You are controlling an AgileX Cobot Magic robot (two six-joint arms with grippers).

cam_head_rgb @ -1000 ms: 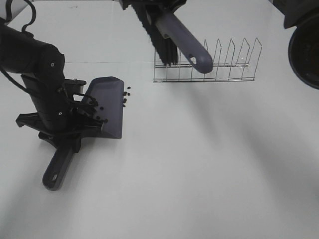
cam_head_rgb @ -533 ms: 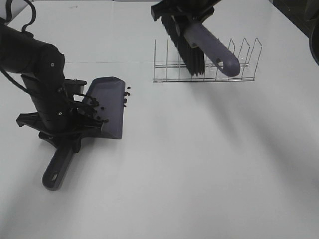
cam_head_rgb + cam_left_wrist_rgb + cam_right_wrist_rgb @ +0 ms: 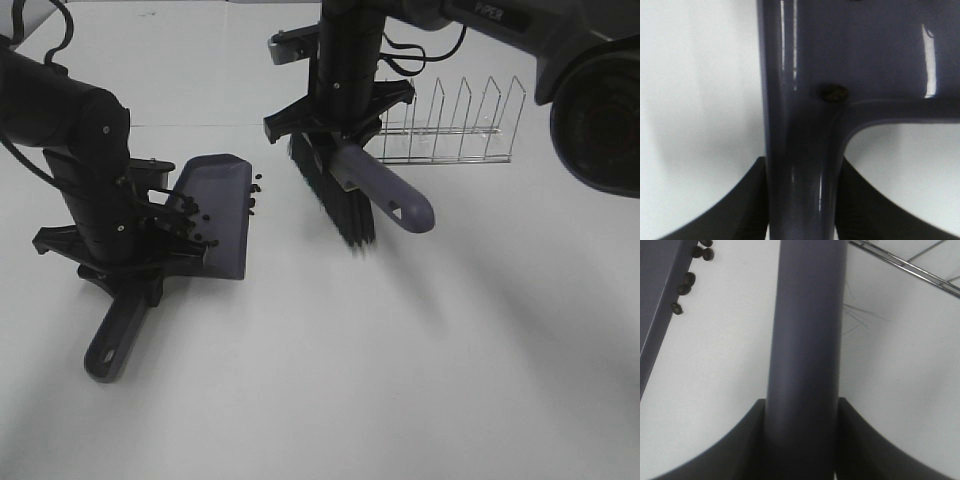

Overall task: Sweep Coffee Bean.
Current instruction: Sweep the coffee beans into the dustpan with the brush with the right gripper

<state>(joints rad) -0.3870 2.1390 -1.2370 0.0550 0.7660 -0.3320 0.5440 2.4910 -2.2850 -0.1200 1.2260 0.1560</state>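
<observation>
A grey-purple dustpan lies on the white table at the left, its handle pointing to the front. My left gripper is shut on the handle; one coffee bean rests where handle and pan join. Several coffee beans lie at the pan's right lip and a few inside it; they also show in the right wrist view. My right gripper is shut on a brush handle. The black bristles hang just right of the beans, a little above the table.
A wire dish rack stands behind and to the right of the brush; its wires show in the right wrist view. The dustpan's edge is close beside the brush. White table stretches across the front and right.
My right arm has brought the brush from high over the wire rack down and to the left, to just right of the dustpan. The left arm and dustpan have not moved.
</observation>
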